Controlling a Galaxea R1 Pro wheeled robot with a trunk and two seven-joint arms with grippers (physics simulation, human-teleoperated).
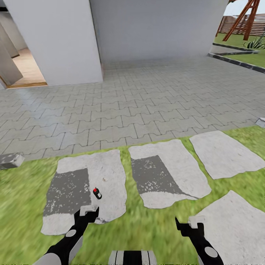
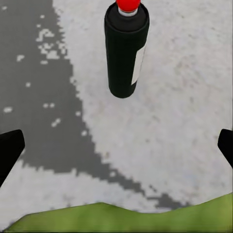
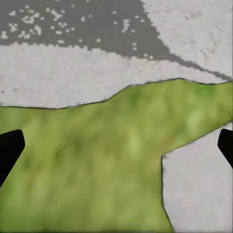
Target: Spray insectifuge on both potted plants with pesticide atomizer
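The pesticide atomizer (image 1: 97, 193), a small dark bottle with a red cap, stands on the left grey stepping stone (image 1: 110, 173) in the garden lawn (image 1: 22, 191). My left gripper (image 1: 89, 211) hovers just short of it, open. The left wrist view has the atomizer (image 2: 126, 48) ahead of the gripper (image 2: 116, 150), outside the spread black fingertips (image 2: 9, 150). My right gripper (image 1: 191, 222) is open over grass between two stones, and its gripper (image 3: 116, 150) holds nothing. The potted plants are out of view.
Grey interlocking paving (image 1: 147, 95) stretches beyond the stones to white house walls (image 1: 154, 29), with an open doorway (image 1: 25, 70) at far left. Small grey blocks (image 1: 11, 160) sit at the lawn's edge. A spiky plant (image 1: 255, 43) and wooden frame (image 1: 244, 18) stand far right.
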